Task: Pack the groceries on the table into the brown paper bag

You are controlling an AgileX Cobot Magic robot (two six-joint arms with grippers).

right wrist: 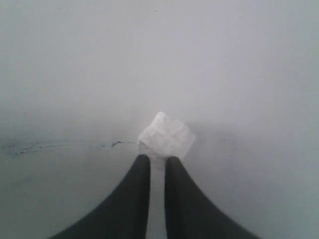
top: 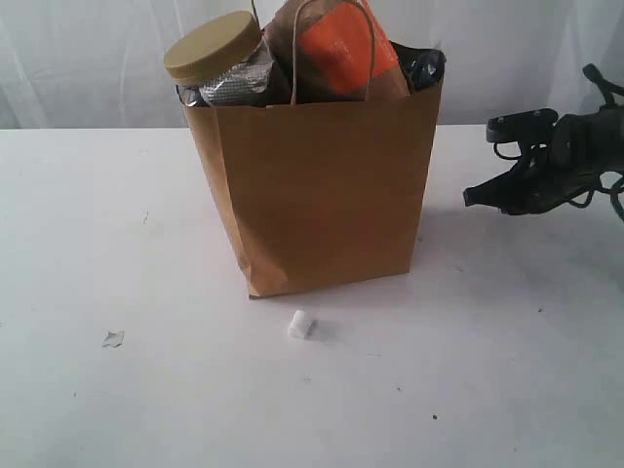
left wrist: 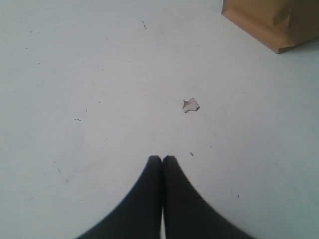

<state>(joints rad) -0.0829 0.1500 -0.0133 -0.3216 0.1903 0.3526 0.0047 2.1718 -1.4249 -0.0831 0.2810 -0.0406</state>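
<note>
White table (top: 507, 370) takes up most of the scene and no grocery lies loose on it that I can see. Brown paper bag (top: 322, 195) stands upright near the middle, stuffed to the brim. Clear jar with mustard lid (top: 216, 49) pokes out at the left of its mouth, brown-orange pouch (top: 341, 49) stands between the handles, and a dark packet end (top: 421, 66) shows at the right corner. No bottle or can is in sight, maybe lower in the bag, can't tell. Right gripper (right wrist: 157, 160) hangs above the table to the right of the bag, clear of it. Its jaws are nearly together with a slim gap, and a white crumpled lump (right wrist: 166, 137) sits right at the tips. Pinched or just beyond them, can't tell. Left gripper (left wrist: 162, 160) is fully closed on nothing, well above bare table off the bag's left. Small white cylindrical bit (top: 299, 324) lies just in front of the bag, and a tiny scrap (top: 113, 338) lies well off to the left. Neither is a grocery. Packing looks at its tail end, probably done. The next move likely calls for keeping the right arm off the overfull bag so that nothing tips, and for a check that no item is left outside.
</note>
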